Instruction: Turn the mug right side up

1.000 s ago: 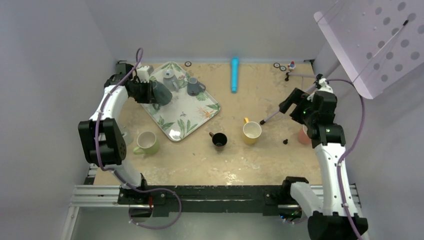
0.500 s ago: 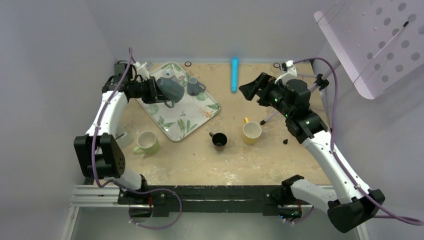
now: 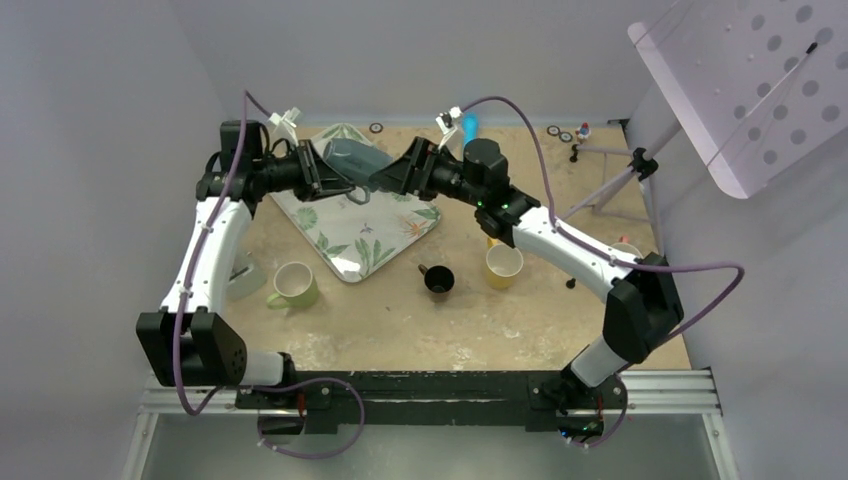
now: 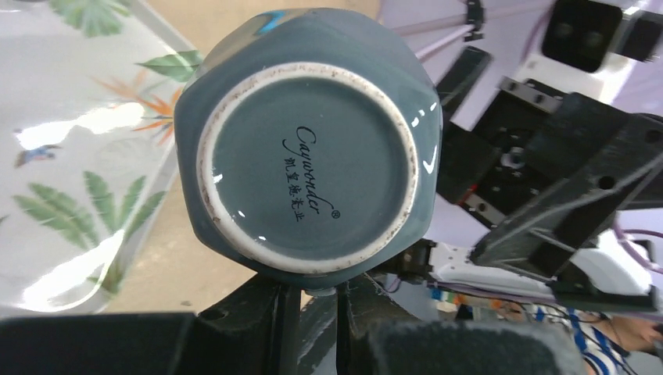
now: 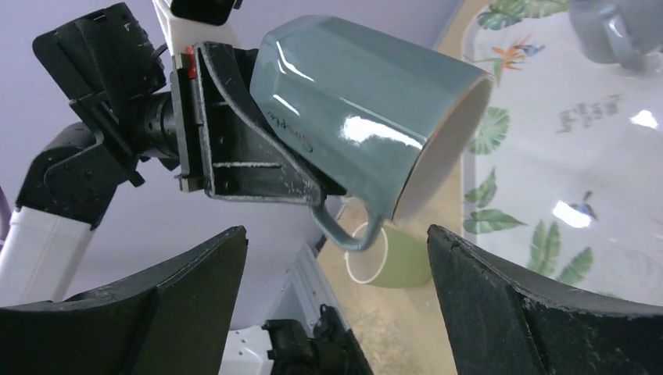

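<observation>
A blue-grey faceted mug (image 3: pixel 355 158) hangs in the air over the back of the leaf-patterned tray (image 3: pixel 370 245). It lies on its side, base toward the left arm, mouth toward the right arm, handle toward the front. My left gripper (image 3: pixel 325 172) is shut on the mug. The left wrist view shows the mug's stamped base (image 4: pixel 305 164) just above my left gripper (image 4: pixel 317 285). My right gripper (image 3: pixel 395 178) is open and empty, just off the mug's mouth. In the right wrist view the mug (image 5: pixel 360 133) is above and beyond my right gripper (image 5: pixel 336 250).
A green mug (image 3: pixel 292 285), a small black cup (image 3: pixel 438 279) and a yellow mug (image 3: pixel 503 265) stand upright on the table. A grey mug (image 5: pixel 610 31) stands on the tray. A blue tube (image 3: pixel 469 128) lies at the back. A perforated panel (image 3: pixel 760 80) hangs at the top right.
My left gripper has lifted the mug off the tray and carried it toward the centre. My right arm has swung from the right side across to the mug's mouth.
</observation>
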Robot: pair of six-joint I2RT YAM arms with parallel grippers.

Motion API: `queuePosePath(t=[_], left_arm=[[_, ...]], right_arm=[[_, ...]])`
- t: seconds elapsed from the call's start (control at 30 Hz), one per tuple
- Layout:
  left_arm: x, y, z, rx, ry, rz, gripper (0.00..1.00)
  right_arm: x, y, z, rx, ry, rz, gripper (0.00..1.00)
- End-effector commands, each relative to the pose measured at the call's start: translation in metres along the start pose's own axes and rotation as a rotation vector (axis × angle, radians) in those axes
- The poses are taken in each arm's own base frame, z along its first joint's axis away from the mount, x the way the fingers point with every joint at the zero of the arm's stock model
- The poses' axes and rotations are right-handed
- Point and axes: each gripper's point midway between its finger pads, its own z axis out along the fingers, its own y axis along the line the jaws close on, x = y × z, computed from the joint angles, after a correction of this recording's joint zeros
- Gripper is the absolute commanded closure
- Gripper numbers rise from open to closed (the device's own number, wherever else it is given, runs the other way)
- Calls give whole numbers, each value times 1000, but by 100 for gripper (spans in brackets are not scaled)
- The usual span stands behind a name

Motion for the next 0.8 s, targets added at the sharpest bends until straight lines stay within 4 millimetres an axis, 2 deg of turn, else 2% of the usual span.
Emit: queuePosePath(t=[0.0,0.07,0.2,0.3,0.43,0.47,0.53,0.63,0.67,0.73,0.77], left_arm=[[-10,-64,-17,186,-42,86,100],[-11,-67,-18,188,-45,91,100],[12,-72,-5,228,38,59,100],[20,-72,3,250,68,30,100],[18,-79,5,270,63,50,100],[18,-80,7,270,64,61,100],[23,-79,12,269,83,60,100],[27,-74,12,255,89,89,100],[28,-71,11,236,89,122,100],[31,-64,7,182,90,193,99],[32,-59,5,147,94,229,88]], right_arm=[[-27,54,1,-176,-52,27,11],[-26,56,1,-199,-60,39,11],[-32,77,-1,-309,-72,36,16],[-37,91,-2,-385,-83,25,25],[-35,99,0,-444,-59,34,35],[-36,103,0,-473,-62,32,39],[-37,109,0,-507,-54,31,56],[-40,116,-5,-503,-56,-10,92],[-40,113,-7,-477,-58,-27,100],[-43,97,-8,-381,-76,-43,100],[-44,87,-10,-325,-82,-49,100]])
